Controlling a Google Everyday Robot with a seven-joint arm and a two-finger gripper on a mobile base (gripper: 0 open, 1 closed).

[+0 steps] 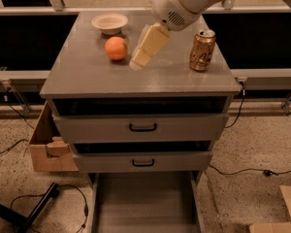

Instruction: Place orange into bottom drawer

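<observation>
The cream gripper (137, 62), open or closed I cannot tell, hangs just right of the small round orange (116, 48) on the grey cabinet top (87, 74), where a glancing touch could roll it off, missing the pulled-out grey bottom drawer (145, 205).

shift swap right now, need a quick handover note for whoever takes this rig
Hand: well above the cabinet top, just right of the orange, not holding it.
Orange: sitting on the cabinet top, in front of the white bowl.
Bottom drawer: pulled open, orange not in it.
Done: drawer open.
Left: grasp the orange, carry it down, release it in the bottom drawer.
</observation>
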